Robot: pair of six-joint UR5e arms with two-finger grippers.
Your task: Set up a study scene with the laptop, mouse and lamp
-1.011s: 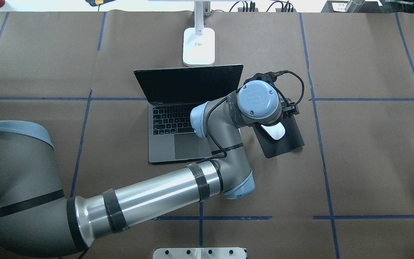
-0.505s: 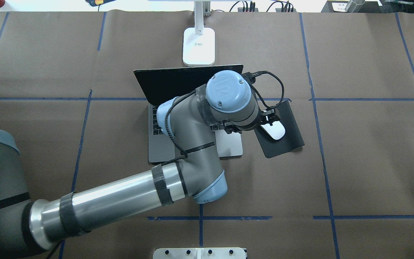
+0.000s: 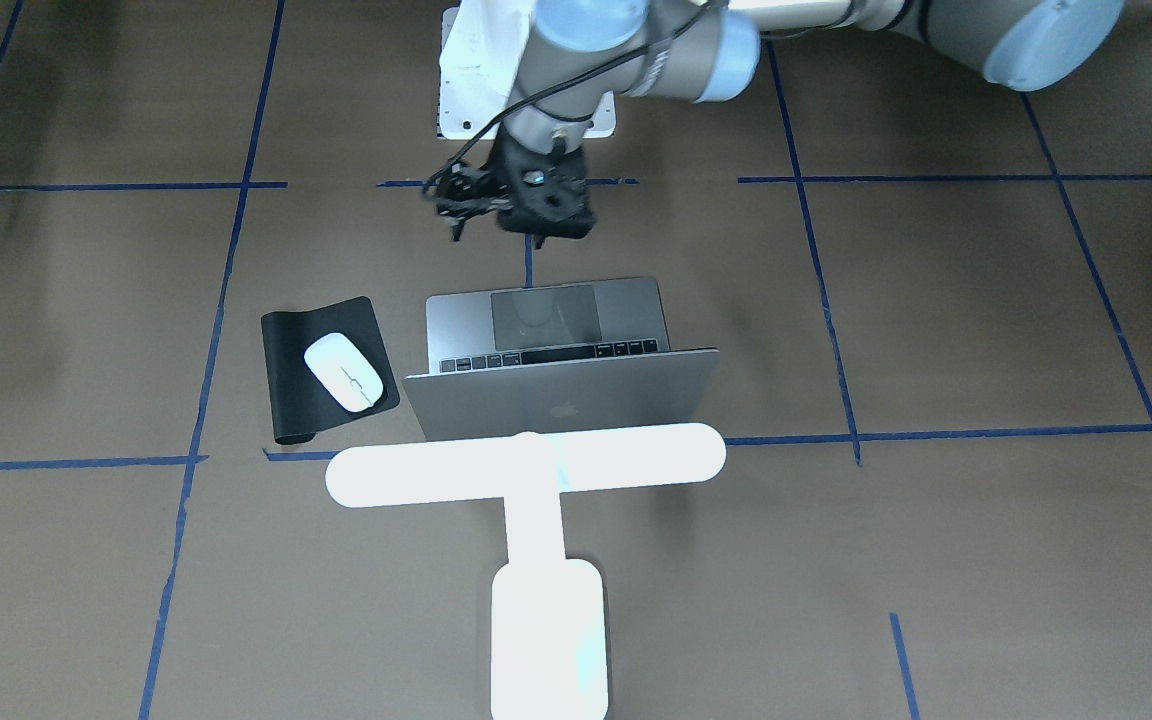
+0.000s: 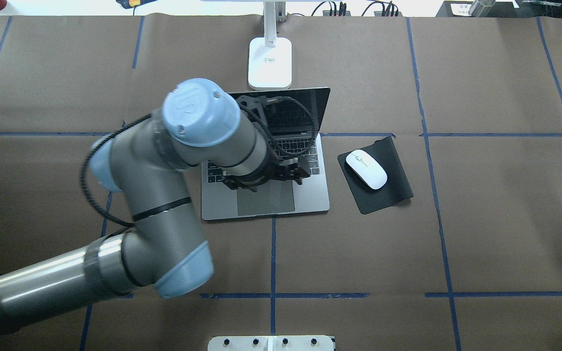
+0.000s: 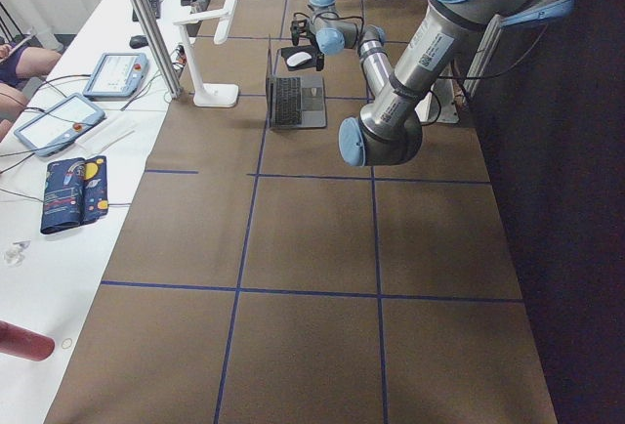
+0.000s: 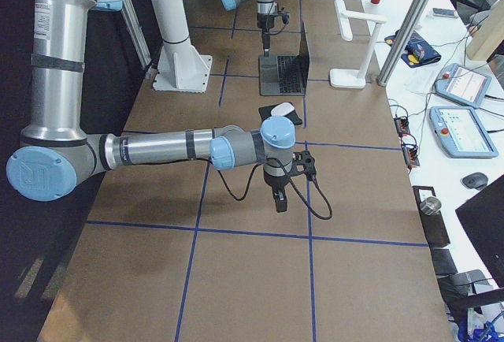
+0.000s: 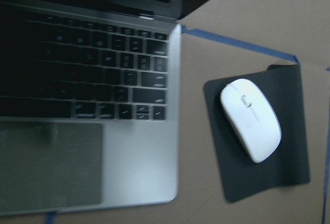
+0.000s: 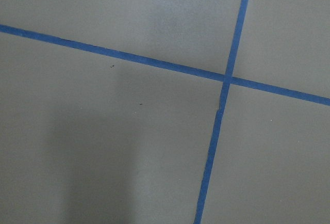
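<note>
Two views. Front-facing: black left gripper [image 3: 540,235] hangs, seemingly, over open silver metal laptop [image 3: 576,395]; jaws too obscured to tell. Overhead: flat oval white mouse [image 4: 366,169] on matte mat [image 4: 388,195], rightward of gripper; round-cornered lamp [image 4: 270,61] base beyond.

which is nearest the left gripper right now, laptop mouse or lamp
The laptop: the left gripper hovers at its trackpad end, while the mouse lies farther off on the black mat and the lamp stands beyond the screen.
</note>
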